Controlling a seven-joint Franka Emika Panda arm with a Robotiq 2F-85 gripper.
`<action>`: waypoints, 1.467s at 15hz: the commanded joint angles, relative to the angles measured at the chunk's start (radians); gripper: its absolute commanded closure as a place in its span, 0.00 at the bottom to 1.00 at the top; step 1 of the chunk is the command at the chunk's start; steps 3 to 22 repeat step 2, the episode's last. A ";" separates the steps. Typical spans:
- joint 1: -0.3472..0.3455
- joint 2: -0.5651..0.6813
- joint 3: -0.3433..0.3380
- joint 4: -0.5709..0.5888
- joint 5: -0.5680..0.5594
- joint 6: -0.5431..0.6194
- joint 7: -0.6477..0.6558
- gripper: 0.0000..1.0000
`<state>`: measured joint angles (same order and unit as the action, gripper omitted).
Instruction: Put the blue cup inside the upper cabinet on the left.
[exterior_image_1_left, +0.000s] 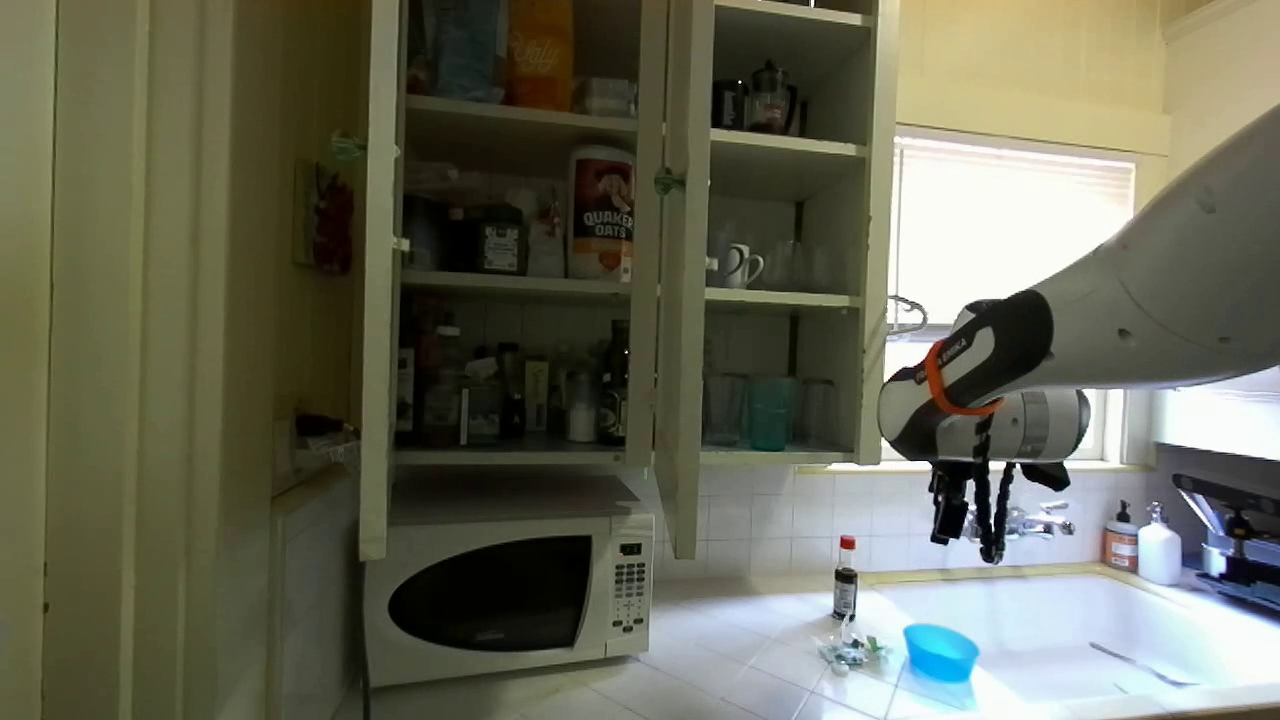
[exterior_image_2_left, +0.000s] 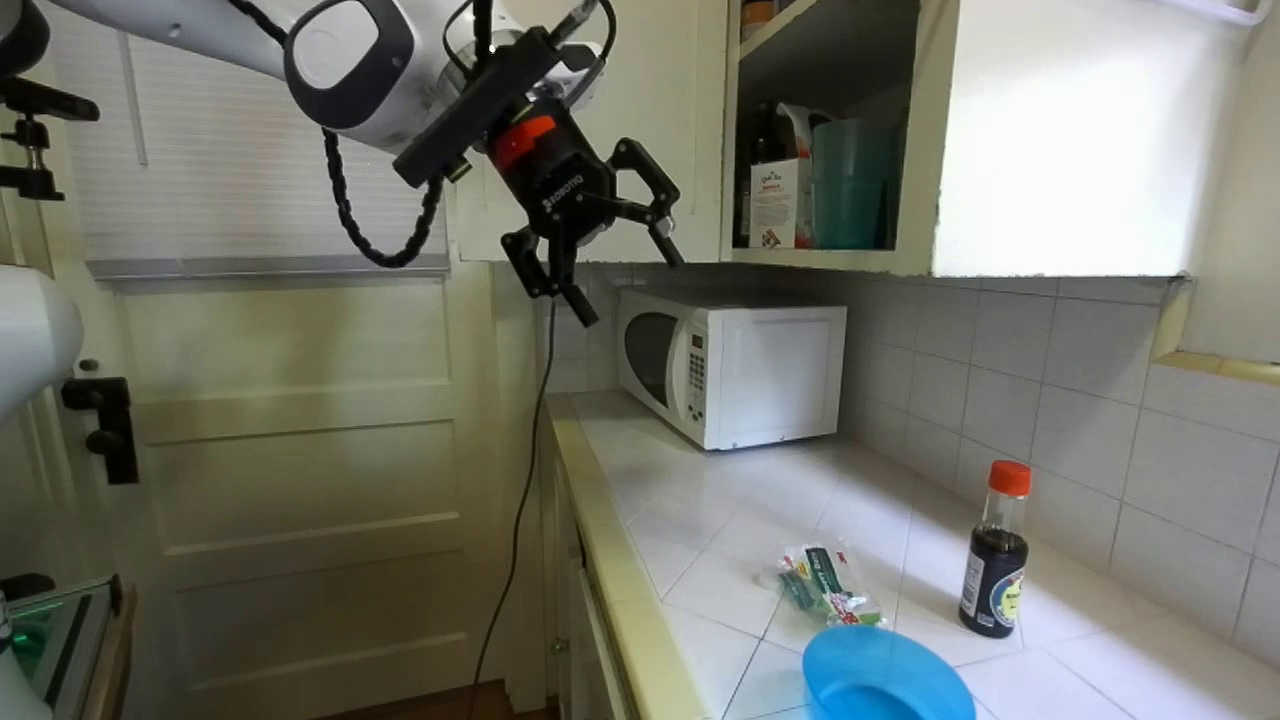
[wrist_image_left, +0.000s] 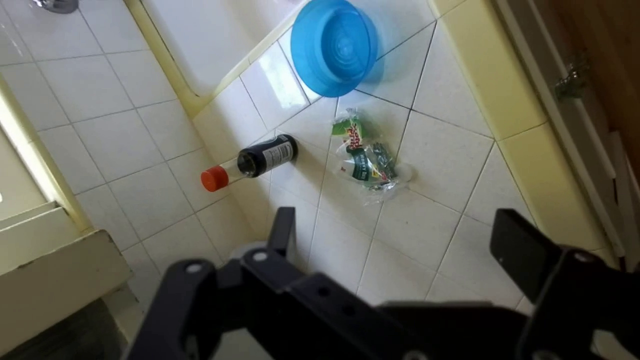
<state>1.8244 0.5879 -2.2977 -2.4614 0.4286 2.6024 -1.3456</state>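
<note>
Jaws of the Robotiq gripper (wrist_image_left: 400, 237) gape, nothing betw. 'em; translucent blue cup (wrist_image_left: 334, 47) sits well below, off twd sink (wrist_image_left: 215, 35), round: no long axis!

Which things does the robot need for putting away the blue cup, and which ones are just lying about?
For the job:
blue cup
upper cabinet on the left
gripper

Just there:
red-capped bottle
plastic packet
microwave

In an exterior view, a white microwave (exterior_image_1_left: 510, 590) sits lower left on the worktop (exterior_image_1_left: 700, 650); right of centre, a red-capped bottle (exterior_image_1_left: 846, 588) stands near a clear packet (exterior_image_1_left: 850, 651); a white sink (exterior_image_1_left: 1050, 612) lies lower right.
</note>
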 joint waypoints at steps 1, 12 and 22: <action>0.008 0.005 -0.017 -0.006 -0.027 0.007 0.029 0.00; -0.001 0.016 -0.017 -0.010 -0.035 0.007 0.043 0.00; -0.001 0.016 -0.017 -0.010 -0.035 0.007 0.043 0.00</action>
